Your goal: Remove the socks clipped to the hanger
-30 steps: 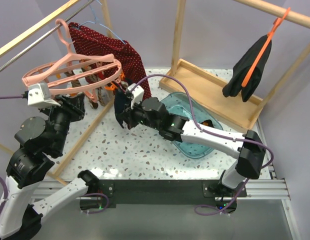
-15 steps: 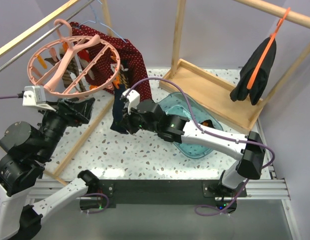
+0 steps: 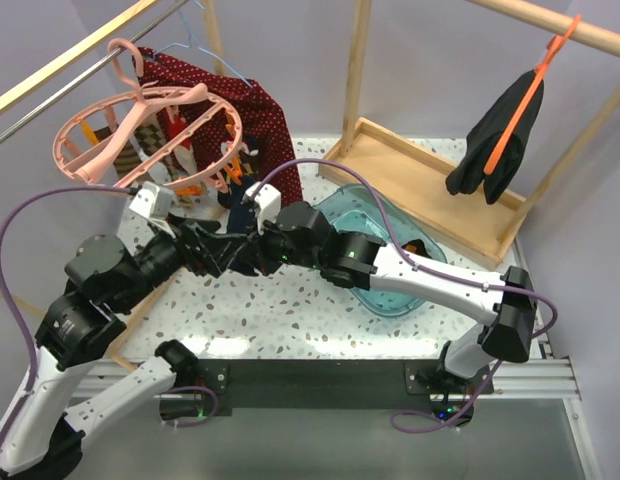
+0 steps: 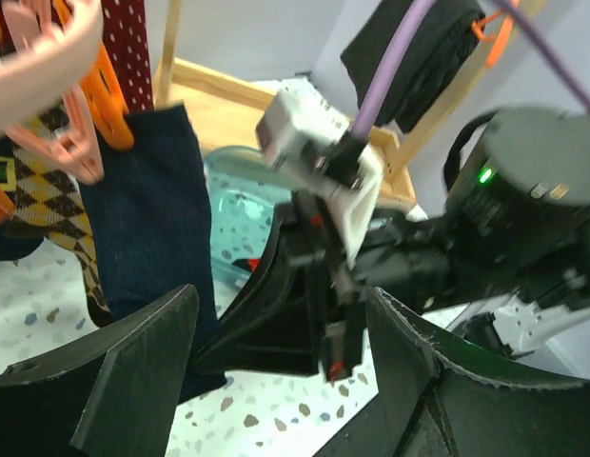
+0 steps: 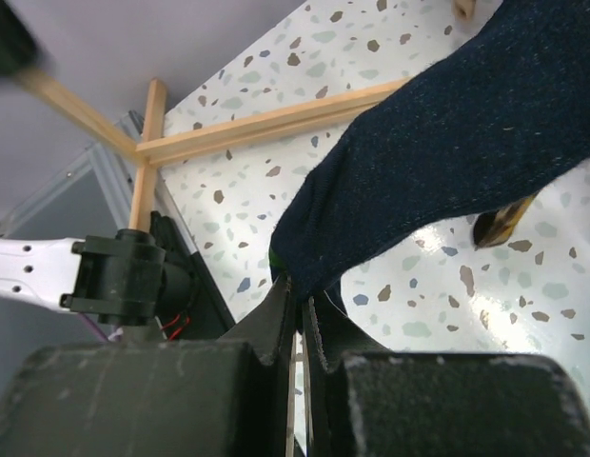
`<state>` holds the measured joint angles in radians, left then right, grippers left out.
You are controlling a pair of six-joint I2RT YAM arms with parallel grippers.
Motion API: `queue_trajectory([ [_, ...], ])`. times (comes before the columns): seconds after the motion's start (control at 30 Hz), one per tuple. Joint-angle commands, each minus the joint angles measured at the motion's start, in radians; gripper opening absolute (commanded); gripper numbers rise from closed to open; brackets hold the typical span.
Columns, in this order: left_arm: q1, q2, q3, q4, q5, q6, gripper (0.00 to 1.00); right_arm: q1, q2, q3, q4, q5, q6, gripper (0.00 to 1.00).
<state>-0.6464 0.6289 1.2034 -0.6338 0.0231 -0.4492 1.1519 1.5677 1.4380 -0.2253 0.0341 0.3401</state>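
The right gripper (image 5: 293, 288), low in the frame, pinches the lower tip of a navy sock (image 5: 447, 143) stretching to the upper right over speckled table (image 5: 438, 295); wooden bars (image 5: 247, 127) cross upper left

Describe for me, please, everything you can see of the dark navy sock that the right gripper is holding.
The navy sock is a plain dark blue knit, slightly fuzzy, with no marks on the side in view. Its top edge sits beside an orange clip under the pink hanger, next to a brown argyle sock. Its lower end is pinched in the shut right gripper, above the speckled table.
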Motion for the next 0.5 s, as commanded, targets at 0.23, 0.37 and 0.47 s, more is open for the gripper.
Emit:
queue_trajectory([
  [0.23, 0.005, -0.138, -0.134, -0.006, 0.024, -0.019, 0.74, -0.009, -0.086, 0.085, -0.071, -0.105, 0.074, 0.0],
  [0.37, 0.005, -0.167, -0.186, -0.016, 0.043, -0.029, 0.77, -0.034, -0.09, 0.085, -0.069, -0.167, 0.114, 0.0],
  [0.47, 0.005, -0.164, -0.228, -0.021, 0.049, -0.058, 0.78, -0.041, -0.097, 0.087, -0.065, -0.213, 0.135, 0.0],
])
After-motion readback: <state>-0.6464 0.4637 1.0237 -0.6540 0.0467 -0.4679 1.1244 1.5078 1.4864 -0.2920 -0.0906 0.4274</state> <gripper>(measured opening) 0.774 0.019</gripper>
